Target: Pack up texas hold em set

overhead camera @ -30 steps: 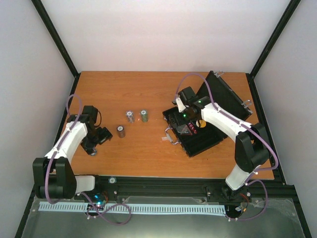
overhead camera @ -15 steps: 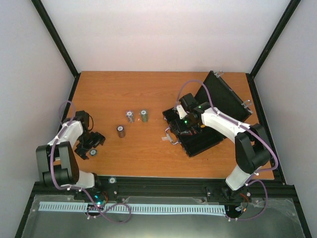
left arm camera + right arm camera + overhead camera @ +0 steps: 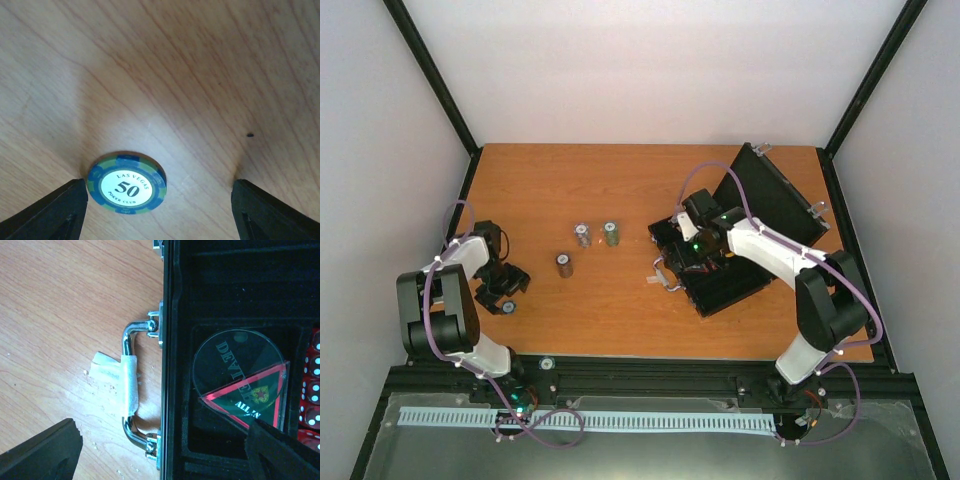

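1. Left jaws stand wide apart and grip nothing. They hang low over the orange wooden worktop (image 3: 620, 180) near its left edge, at the end of the left arm (image 3: 460, 260).
2. Between their fingers (image 3: 45, 212) a single round poker chip (image 3: 126, 189) lies flat on the wood, just beside one finger and well apart from the other.
3. That chip has a blue-and-green striped rim, and its white centre reads "LAS VEGAS", "50", "POKER CLUB".
4. Right jaws, on the right arm (image 3: 770, 250), are spread wide too and hold nothing. They are poised over the front edge of the flat black rectangular case (image 3: 730, 285).
5. I see the case lying open on the right half of the worktop, its lid (image 3: 775, 195) tilted up behind it.
6. From the right wrist, the curved chrome handle (image 3: 129, 390) juts from the case wall over the wood, wrapped midway in white tape (image 3: 112, 375).
7. One compartment holds a clear round disc (image 3: 225, 360) lettered what I read as "DEALER". A red-edged triangular marker (image 3: 255, 395) printed "ALL IN" overlaps it.
8. Red dice (image 3: 310, 390) with white pips sit in the neighbouring compartment, cut off by the edge of view.
9. Three short chip stacks (image 3: 582, 234) stand upright on bare wood between the two arms, apart from one another.
10. One small dark speck (image 3: 249, 134) marks the wood ahead of the left jaws.
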Robot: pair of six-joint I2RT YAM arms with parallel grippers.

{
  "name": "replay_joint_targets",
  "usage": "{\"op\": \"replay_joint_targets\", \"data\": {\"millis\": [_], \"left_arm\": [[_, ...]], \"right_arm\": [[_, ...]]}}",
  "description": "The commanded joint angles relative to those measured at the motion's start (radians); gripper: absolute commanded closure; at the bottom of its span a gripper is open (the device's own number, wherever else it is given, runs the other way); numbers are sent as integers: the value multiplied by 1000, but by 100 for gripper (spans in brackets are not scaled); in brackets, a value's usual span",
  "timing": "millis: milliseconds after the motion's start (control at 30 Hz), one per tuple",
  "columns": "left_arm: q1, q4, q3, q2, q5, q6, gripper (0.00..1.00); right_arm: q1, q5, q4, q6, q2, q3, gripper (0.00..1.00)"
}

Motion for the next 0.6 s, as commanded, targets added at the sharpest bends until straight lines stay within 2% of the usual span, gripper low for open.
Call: {"op": "replay_joint_targets", "data": {"millis": [0, 133, 233, 367, 567], "left_arm": [[10, 32, -25, 8, -22, 9, 21], [14, 54, -55, 8, -20, 3, 36], [15, 64, -59, 17, -27, 3, 42], [14, 78, -61, 28, -8, 6, 61], [15, 92, -93, -2, 30, -10, 63]], "right_arm": [[0, 14, 10, -6, -42, -23, 9], [0, 16, 10, -4, -44, -24, 9], [0, 18, 10, -5, -47, -28, 10], [-1, 13, 16, -7, -46, -37, 10], [-3, 2, 18, -9, -38, -32, 10]]}}
